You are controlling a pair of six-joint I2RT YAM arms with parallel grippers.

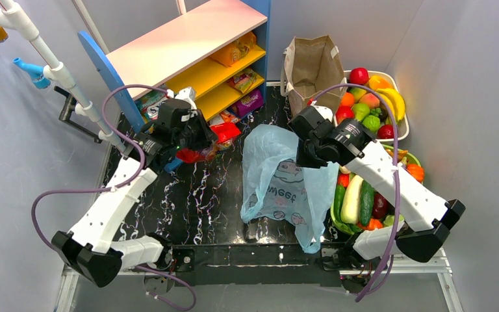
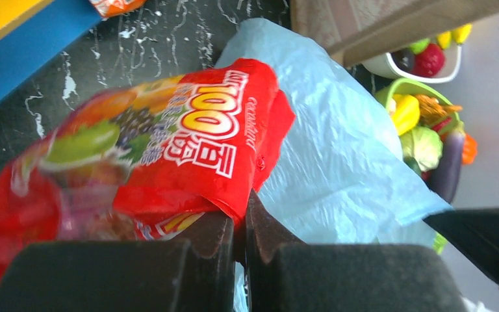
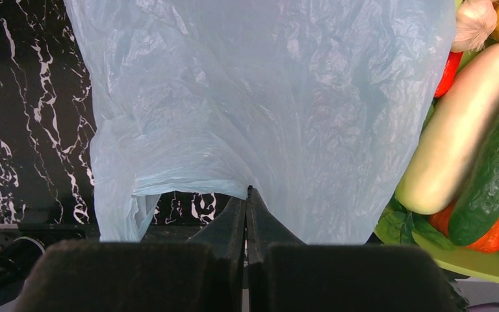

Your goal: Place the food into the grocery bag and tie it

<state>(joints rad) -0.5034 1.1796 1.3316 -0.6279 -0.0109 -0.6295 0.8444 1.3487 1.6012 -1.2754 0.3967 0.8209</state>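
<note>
Grocery bag [image 1: 274,185] pinched one-edged by right claw [image 3: 247,193] — left claw [image 2: 240,205] pinches red packet [image 2: 188,136]; we fear mouth sagging shut.

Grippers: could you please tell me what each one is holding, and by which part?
Left gripper pinches the red snack packet by its near edge; right gripper pinches the blue grocery bag by its edge.
</note>
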